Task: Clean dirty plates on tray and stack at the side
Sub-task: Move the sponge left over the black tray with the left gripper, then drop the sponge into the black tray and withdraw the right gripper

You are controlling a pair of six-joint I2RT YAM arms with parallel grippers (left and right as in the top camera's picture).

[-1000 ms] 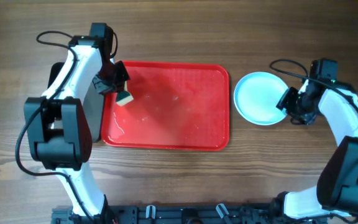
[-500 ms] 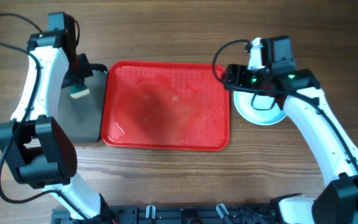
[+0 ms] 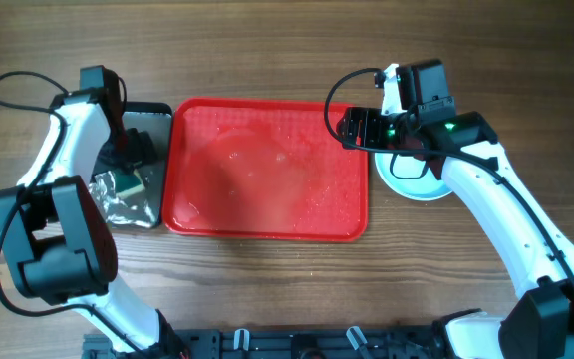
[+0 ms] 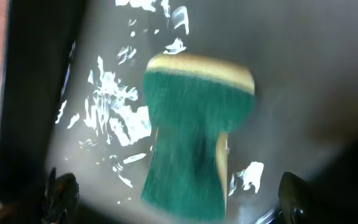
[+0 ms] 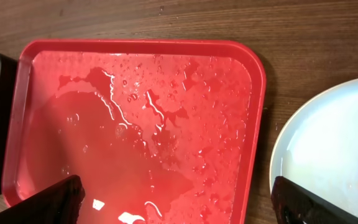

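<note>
Sponge point(image 4: 191, 143) in black tray point(image 3: 155, 118), beside red tray point(image 3: 267, 184)

The tray point(image 3: 267, 175) is bright red, streaked and dotted with shiny wet patches; the plate point(image 5: 334, 143) is plain pale mint-white; the sponge point(image 4: 191, 130) is dark green with a yellow layer; the black tray point(image 3: 157, 115) shows grey inside with white glints; the table point(image 3: 287, 50) is brown wood grain; the arms point(image 3: 506, 209) are white with black joints.
</note>
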